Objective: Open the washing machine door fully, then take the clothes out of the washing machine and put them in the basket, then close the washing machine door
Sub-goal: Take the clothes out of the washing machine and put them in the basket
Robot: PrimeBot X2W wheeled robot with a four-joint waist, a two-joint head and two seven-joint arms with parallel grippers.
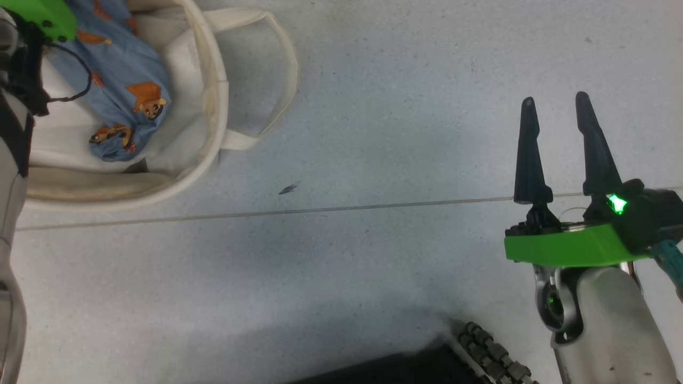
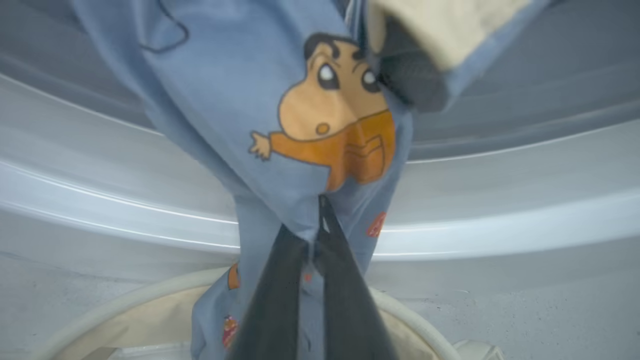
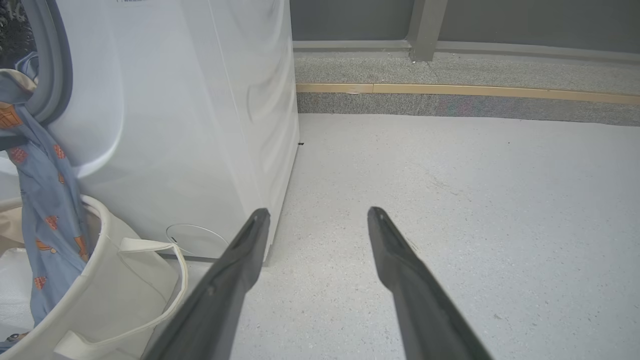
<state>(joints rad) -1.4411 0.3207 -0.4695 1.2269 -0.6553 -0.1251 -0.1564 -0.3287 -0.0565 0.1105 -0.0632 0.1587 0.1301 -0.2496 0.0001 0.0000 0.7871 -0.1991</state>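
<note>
The left gripper (image 2: 307, 227) has its jaws clamped together on a fold of the light blue soft garment with orange cartoon prints (image 2: 250, 100), directly above the round cream canvas basket with loop handles (image 1: 213, 106). From that pinch the garment hangs down into the basket, and in the head view its lower part lies bunched inside the basket's wall. The white boxy washing machine (image 3: 175, 125) stands just behind the basket. The right gripper (image 1: 555, 98) hovers over the pale speckled floor (image 1: 373, 133), well apart from the basket on its handle side. Its jaws are wide apart with nothing between them.
</note>
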